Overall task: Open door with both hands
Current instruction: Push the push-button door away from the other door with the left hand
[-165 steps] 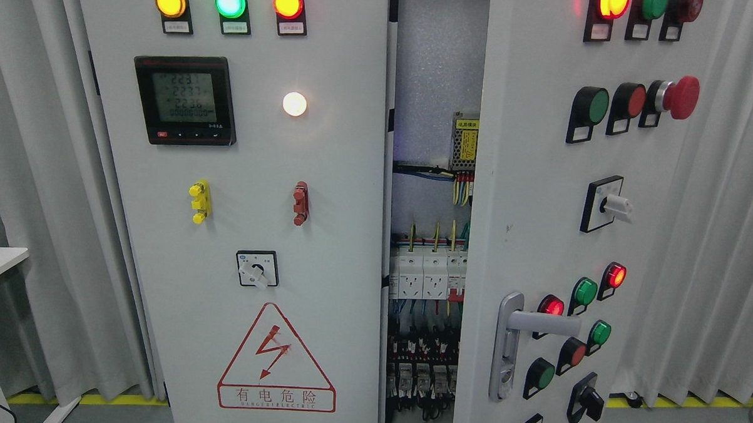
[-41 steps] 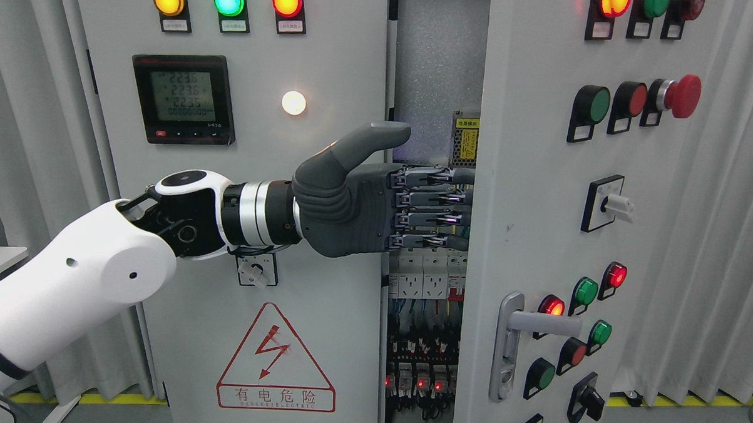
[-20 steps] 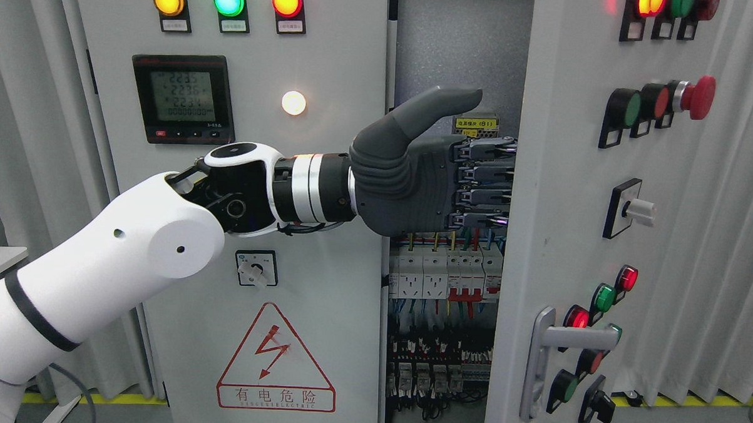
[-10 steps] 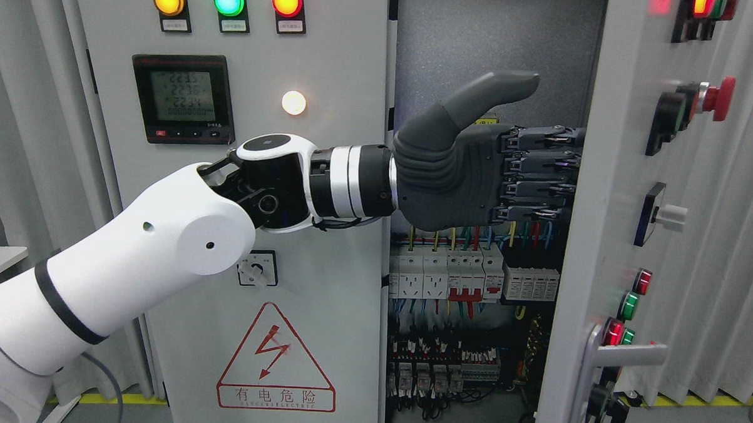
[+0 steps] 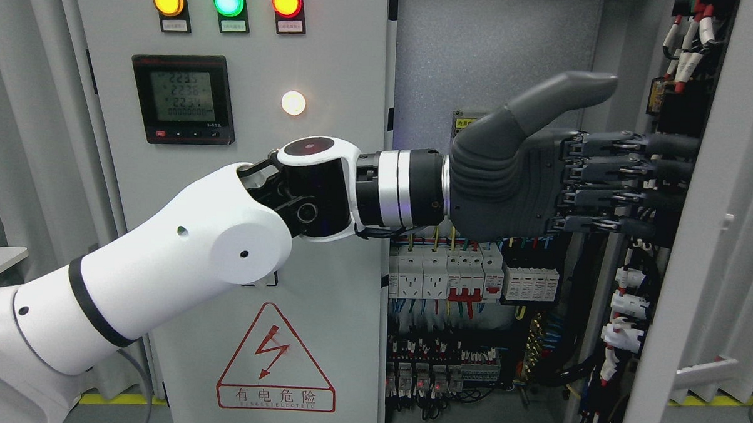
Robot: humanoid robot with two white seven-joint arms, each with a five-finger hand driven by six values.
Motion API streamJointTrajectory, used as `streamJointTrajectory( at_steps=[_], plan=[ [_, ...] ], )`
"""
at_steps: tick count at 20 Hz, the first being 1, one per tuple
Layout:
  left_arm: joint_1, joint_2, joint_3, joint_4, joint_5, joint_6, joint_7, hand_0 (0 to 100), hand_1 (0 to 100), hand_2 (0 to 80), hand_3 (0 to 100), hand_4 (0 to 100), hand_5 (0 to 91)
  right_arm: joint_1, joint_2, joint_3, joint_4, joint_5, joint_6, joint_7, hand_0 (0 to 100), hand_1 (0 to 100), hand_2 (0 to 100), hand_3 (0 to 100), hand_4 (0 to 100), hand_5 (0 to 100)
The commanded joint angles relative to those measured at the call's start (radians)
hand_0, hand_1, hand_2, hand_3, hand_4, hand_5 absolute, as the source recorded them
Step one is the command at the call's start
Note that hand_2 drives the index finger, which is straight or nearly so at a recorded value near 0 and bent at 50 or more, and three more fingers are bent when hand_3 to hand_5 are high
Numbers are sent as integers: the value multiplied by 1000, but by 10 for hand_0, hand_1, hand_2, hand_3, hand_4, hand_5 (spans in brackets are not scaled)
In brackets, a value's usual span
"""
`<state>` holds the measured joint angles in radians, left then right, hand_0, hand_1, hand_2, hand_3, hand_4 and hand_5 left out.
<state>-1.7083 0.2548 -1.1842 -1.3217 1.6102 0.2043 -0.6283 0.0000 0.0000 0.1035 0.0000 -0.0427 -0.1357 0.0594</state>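
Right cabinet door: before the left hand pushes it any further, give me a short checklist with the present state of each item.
1. Right door swung well open, wired inner face toward the camera: ok.
2. Left hand fingers extended flat at the door's inner side: ok.
3. Firm contact with the door: cannot tell.
4. Fingers clear of the door's wiring: cannot tell, they sit very close.
5. Right hand in view to help: not ok.
6. Left door shut: ok.

The left hand looks matt grey rubbery plastic — its arm glossy white. The cabinet door is smooth painted metal; curtains soft cloth.
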Motion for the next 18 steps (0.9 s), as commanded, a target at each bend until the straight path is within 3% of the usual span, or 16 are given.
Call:
streamJointTrajectory(
  at_steps=[1,4,7,18],
  plan=[
    [-2,-80,-2,-42,-3,0,2,291,0,29,29,34,0,-21,-12,1,-14,0,-1,0,220,0,0,0,0,0],
    [-4,-107,-3,-42,-3,0,30,291,0,29,29,34,0,-20,-14,-4,-14,-2,-1,0,219,0,0,0,0,0],
    [-11,-144,-3,-41,-4,0,111,291,0,29,29,34,0,-18,-11,-7,-14,-3,1,0,219,0,0,0,0,0],
    [-39,-229,-5,-30,-4,-37,125,292,0,29,29,34,0,-17,-17,-1,-69,-3,-2,0,219,0,0,0,0,0]
  ],
)
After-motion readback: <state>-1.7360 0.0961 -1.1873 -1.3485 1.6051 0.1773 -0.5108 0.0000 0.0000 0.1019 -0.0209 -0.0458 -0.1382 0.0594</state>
